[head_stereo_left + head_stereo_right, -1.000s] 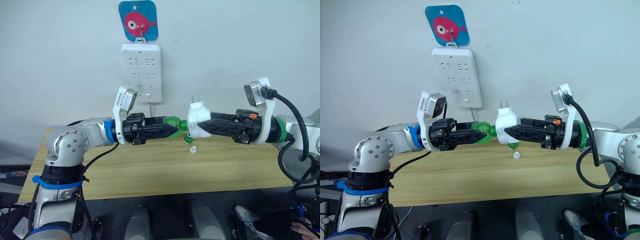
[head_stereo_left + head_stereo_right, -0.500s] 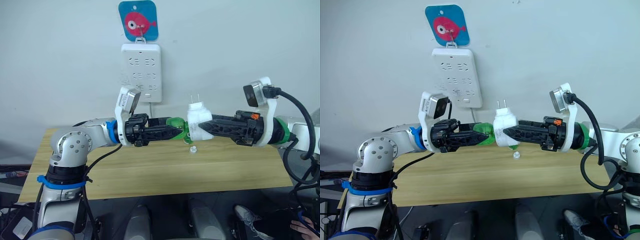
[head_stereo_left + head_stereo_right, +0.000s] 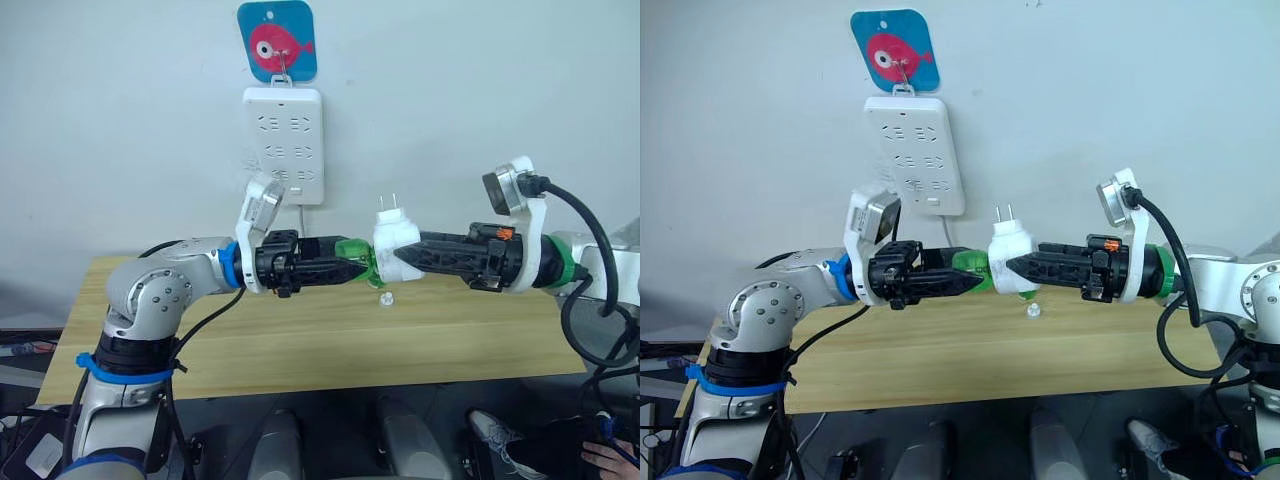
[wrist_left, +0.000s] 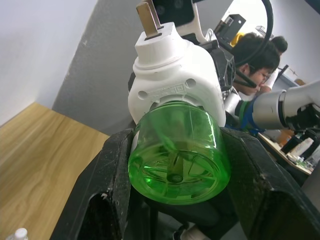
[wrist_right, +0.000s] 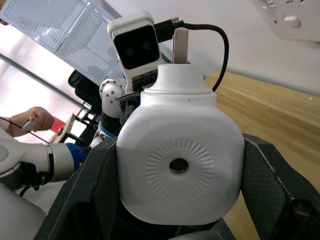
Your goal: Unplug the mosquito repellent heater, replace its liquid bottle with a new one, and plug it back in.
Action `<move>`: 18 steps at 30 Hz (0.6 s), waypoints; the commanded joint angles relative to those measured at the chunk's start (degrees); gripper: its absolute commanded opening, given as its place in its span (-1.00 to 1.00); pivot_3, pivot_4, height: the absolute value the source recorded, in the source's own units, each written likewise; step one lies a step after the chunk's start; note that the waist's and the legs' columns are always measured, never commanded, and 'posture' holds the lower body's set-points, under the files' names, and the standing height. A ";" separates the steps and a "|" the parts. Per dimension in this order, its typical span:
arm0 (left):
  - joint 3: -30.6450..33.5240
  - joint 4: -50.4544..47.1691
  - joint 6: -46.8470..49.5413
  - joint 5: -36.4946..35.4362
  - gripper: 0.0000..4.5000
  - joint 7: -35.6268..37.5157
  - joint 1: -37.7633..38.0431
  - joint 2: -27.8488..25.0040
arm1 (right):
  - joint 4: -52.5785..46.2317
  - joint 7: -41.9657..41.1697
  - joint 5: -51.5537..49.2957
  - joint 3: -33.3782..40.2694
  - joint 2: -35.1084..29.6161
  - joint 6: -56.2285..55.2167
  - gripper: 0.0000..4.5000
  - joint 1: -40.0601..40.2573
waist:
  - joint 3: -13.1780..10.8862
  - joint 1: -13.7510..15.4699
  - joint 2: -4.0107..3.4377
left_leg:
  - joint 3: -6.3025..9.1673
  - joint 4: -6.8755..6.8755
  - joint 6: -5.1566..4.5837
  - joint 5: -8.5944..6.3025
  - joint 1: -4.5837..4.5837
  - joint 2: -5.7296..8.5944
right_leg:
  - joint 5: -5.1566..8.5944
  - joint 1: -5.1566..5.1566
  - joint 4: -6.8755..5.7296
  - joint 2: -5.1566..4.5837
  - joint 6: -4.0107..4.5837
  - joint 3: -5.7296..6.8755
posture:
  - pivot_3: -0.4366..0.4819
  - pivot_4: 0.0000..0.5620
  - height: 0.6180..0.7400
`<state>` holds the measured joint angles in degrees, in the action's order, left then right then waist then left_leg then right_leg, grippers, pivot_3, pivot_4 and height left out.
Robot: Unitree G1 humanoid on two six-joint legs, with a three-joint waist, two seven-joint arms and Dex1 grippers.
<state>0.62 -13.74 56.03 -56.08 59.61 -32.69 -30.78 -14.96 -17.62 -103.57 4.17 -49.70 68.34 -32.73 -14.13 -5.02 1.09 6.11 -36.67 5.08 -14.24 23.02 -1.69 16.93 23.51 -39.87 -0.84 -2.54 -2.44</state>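
Mating green bottle [image 4: 176,157] with heater [image 5: 180,162]

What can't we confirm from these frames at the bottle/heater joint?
- Thread seating: the bottle neck sits inside the heater, hidden by its housing, left wrist view.
- Small white item on the table: too small to identify, head views.
- Bottle label or fill level: covered by the left hand fingers, head views.
- Heater underside: hidden by the right hand.

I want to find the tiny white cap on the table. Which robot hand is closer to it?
Right. The right gripper, holding the heater, is almost directly above the small white cap; the left gripper, holding the green bottle, sits further left.
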 commanded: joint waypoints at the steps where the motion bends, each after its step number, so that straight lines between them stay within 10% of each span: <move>1: -1.79 -3.88 -2.35 -0.15 0.02 0.77 -0.89 1.81 | -1.11 0.61 -5.33 -3.31 -0.28 1.10 0.31 -1.50 | 0.00 0.00 0.00 | 0.00 0.00 0.00 0.00 0.00 0.00 | 0.00 0.00 0.00 0.00 0.00 0.00 | -0.34 -0.23 0.75; 5: -1.48 -2.35 -3.52 1.15 0.02 -0.11 -0.47 2.53 | 0.24 1.55 -5.97 -3.74 -1.48 0.90 0.99 -1.50 | -0.01 0.04 0.01 | 0.00 -0.01 0.00 0.00 0.01 0.00 | 0.00 -0.02 0.02 0.00 0.00 0.01 | -0.35 -0.22 0.75; 18: 2.15 3.29 -4.83 0.82 0.02 -6.82 -2.15 6.88 | -8.24 -5.75 6.02 0.40 -5.44 -0.63 1.00 4.27 | -0.01 0.17 0.01 | 0.01 -0.05 0.00 0.00 0.02 0.00 | 0.00 -0.01 0.01 0.01 -0.01 0.01 | -0.36 -0.25 0.75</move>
<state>0.68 -10.28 52.34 -54.35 53.74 -33.81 -24.36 -18.38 -18.38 -101.76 1.86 -53.82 67.98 -29.88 -14.14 -4.85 1.10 6.13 -36.70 5.07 -14.25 23.04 -1.68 16.94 23.50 -39.84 -0.83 -2.56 -2.41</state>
